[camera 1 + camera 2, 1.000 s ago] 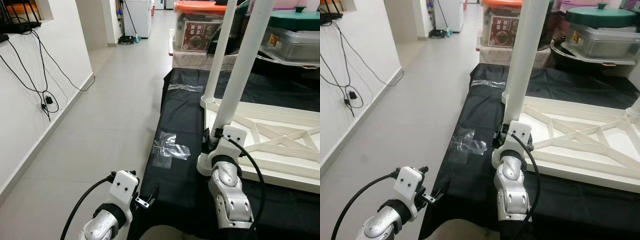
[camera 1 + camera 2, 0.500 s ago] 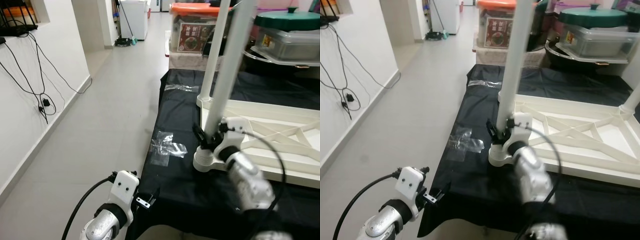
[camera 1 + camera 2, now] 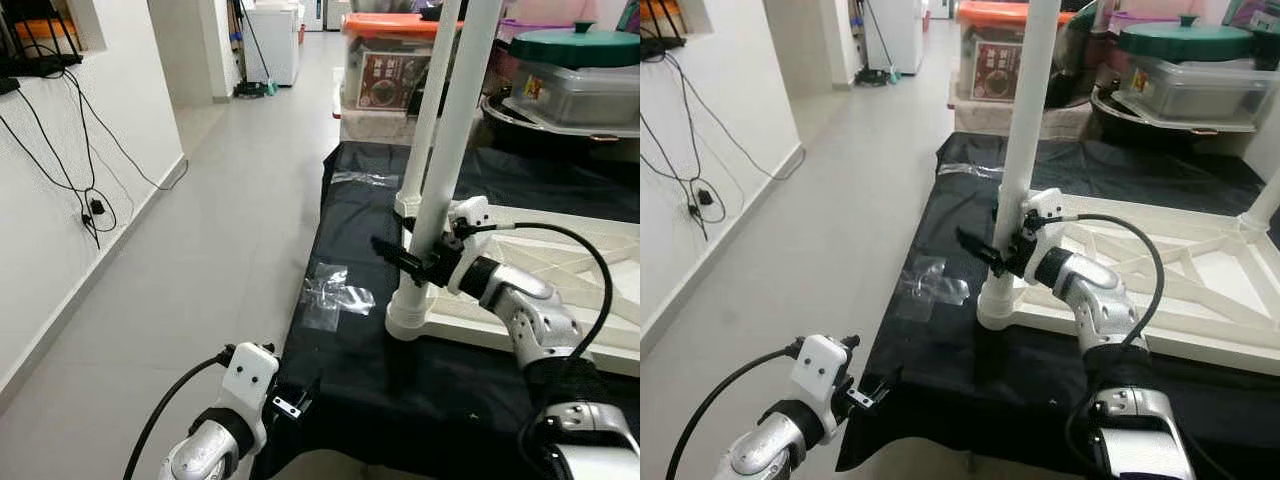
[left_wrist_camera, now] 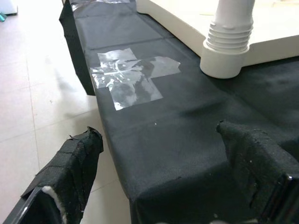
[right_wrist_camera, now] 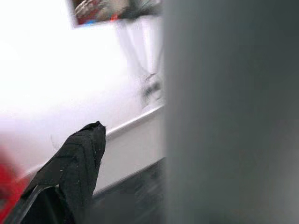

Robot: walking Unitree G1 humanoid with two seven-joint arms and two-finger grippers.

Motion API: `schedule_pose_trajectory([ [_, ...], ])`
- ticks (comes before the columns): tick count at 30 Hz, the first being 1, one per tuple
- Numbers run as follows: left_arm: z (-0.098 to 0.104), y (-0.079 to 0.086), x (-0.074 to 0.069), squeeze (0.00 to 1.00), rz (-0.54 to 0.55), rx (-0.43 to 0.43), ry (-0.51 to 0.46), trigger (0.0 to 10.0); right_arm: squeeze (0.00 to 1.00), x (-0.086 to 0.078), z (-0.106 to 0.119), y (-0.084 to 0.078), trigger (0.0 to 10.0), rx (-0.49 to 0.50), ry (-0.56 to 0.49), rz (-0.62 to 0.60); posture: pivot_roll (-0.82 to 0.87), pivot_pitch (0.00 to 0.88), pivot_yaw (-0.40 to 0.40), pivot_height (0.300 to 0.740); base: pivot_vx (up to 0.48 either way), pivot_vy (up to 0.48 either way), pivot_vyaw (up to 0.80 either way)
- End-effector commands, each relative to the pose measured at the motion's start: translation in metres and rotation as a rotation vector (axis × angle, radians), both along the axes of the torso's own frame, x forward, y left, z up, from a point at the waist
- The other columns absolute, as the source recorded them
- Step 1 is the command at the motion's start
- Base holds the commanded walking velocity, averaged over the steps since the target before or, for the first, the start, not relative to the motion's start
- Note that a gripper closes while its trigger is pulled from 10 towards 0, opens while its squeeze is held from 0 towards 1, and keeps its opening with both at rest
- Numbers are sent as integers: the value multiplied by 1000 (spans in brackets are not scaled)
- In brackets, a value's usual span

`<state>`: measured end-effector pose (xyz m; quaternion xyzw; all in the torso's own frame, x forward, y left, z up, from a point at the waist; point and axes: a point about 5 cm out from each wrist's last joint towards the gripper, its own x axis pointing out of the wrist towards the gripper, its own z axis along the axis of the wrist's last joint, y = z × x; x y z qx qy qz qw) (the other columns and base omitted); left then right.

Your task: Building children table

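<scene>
Your right gripper point(image 3: 405, 262) is up against the near white table leg point(image 3: 447, 150), low on the leg, a little above its ribbed foot. One black finger point(image 5: 70, 172) shows beside the leg in the right wrist view, but that picture is blurred, so you cannot tell whether the fingers are gripping the leg or only resting around it.

The leg stands upright in the near left corner of the white table top point(image 3: 560, 290), which lies upside down on a black cloth point(image 3: 350, 230). A second leg point(image 3: 432, 95) stands at the corner behind it.

Your left gripper point(image 4: 159, 172) hangs low by the near edge of the cloth, fingers spread and holding nothing. Clear tape point(image 4: 128, 77) is stuck on the cloth ahead of it.
</scene>
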<state>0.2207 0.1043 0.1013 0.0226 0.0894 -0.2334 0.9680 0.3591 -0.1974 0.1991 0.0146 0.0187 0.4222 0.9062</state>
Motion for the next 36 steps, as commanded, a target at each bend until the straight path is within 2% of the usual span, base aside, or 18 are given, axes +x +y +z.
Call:
schedule_pose_trajectory([
  [1,-2,-1,-2,0,-2,8,8,10000,0,2,3,3,10000,1,14,54,102,1,-45,740,0,0,0],
  [6,-2,-1,-2,0,-1,9,8,10000,0,5,5,2,10000,-4,14,76,106,5,-46,740,0,0,0],
  [8,-2,0,-2,0,3,10,8,10000,0,9,12,2,10000,-19,16,139,108,12,-47,740,0,0,0],
  [9,-2,0,-3,0,4,11,7,10000,0,11,15,2,9098,-29,10,153,108,12,-48,740,0,0,0],
  [11,-2,0,-3,0,5,11,7,10000,0,12,17,1,9098,-35,6,158,108,12,-48,740,0,0,0],
  [12,-2,0,-3,0,4,12,7,10000,0,12,17,1,0,-29,13,171,109,14,-48,740,0,0,0],
  [26,-1,0,-3,0,1,20,5,10000,0,11,5,4,0,-24,9,190,109,20,-42,740,0,0,0],
  [36,-2,0,-3,0,-3,21,7,10000,0,8,-12,8,0,77,-74,-22,99,23,-34,740,0,0,0],
])
